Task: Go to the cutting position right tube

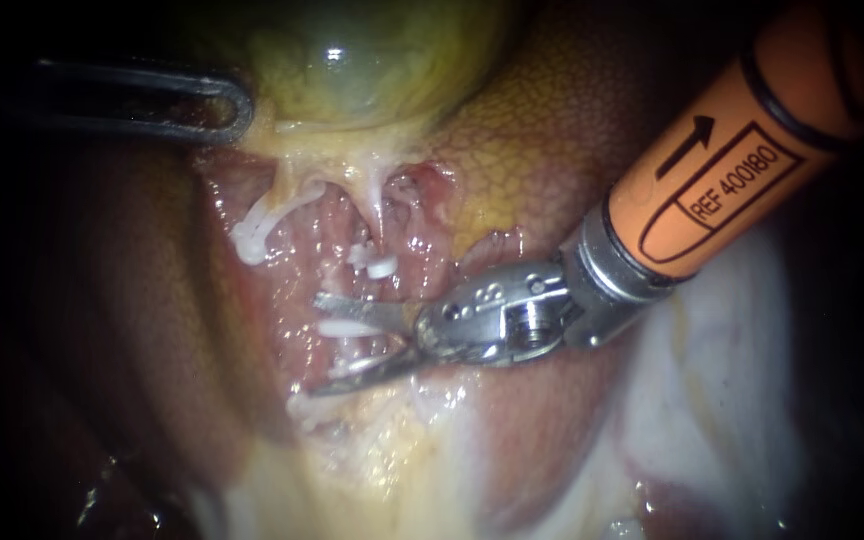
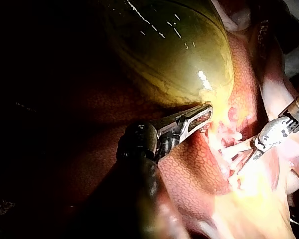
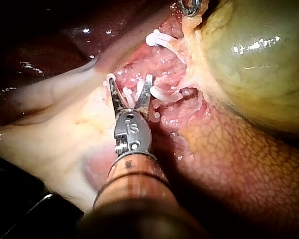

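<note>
Right instrument: orange shaft with black ring and black-outlined label bearing an arrow; silver collar and wrist; two thin metal blades. Left instrument: dark shaft, rounded black wrist.

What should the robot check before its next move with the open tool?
1. Right instrument jaws open: ok, a gap shows.
2. Gap free of clips: not ok, a white clip lies between the jaws.
3. Right tube inside the gap: cannot tell.
4. Left tube outside the gap: ok.
5. Left instrument out of the way, up at the gallbladder: ok.
</note>
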Robot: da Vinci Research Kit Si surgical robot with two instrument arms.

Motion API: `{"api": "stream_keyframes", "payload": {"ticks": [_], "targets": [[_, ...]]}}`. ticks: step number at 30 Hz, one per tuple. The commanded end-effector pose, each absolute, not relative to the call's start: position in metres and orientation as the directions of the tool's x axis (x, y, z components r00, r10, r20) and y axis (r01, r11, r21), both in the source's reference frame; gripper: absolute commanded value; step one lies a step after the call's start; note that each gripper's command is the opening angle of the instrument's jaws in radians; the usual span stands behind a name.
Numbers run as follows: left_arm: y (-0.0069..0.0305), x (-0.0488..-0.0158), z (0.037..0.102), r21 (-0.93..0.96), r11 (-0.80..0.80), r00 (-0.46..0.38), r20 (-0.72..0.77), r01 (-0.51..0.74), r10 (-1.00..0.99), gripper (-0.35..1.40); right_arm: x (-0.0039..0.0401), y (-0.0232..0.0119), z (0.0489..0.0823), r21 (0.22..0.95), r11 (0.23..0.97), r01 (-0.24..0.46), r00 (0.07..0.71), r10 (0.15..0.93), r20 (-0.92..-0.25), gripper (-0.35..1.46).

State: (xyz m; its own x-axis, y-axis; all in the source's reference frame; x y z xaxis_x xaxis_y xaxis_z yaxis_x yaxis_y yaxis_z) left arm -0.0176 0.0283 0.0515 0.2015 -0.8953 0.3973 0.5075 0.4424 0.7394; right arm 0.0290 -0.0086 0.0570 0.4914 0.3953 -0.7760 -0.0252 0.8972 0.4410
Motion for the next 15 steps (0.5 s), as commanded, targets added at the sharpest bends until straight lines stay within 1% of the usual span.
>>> {"api": "stream_keyframes", "payload": {"ticks": [1, 5, 8, 12, 15], "targets": [[0.0283, -0.0176, 0.0514, 0.739, 0.442, 0.202, 0.397, 0.508, -0.895, -0.35, 0.0290, -0.0086, 0.0568, 0.441, 0.897, -0.025, 0.491, 0.396, -0.776, 1.26], [0.0283, -0.0176, 0.0514, 0.739, 0.442, 0.202, 0.397, 0.508, -0.895, -0.35, 0.0288, -0.0087, 0.0562, 0.443, 0.896, -0.021, 0.491, 0.395, -0.777, 1.28], [0.0283, -0.0176, 0.0514, 0.739, 0.442, 0.202, 0.397, 0.508, -0.895, -0.35, 0.0283, -0.0087, 0.0550, 0.457, 0.890, -0.008, 0.484, 0.403, -0.777, 1.30], [0.0283, -0.0176, 0.0514, 0.739, 0.442, 0.202, 0.397, 0.507, -0.895, -0.35, 0.0270, -0.0085, 0.0528, 0.558, 0.830, -0.012, 0.483, 0.493, -0.723, 1.26], [0.0283, -0.0176, 0.0514, 0.739, 0.442, 0.202, 0.397, 0.507, -0.895, -0.35, 0.0258, -0.0081, 0.0515, 0.607, 0.794, 0.006, 0.506, 0.521, -0.687, 1.23]]}}
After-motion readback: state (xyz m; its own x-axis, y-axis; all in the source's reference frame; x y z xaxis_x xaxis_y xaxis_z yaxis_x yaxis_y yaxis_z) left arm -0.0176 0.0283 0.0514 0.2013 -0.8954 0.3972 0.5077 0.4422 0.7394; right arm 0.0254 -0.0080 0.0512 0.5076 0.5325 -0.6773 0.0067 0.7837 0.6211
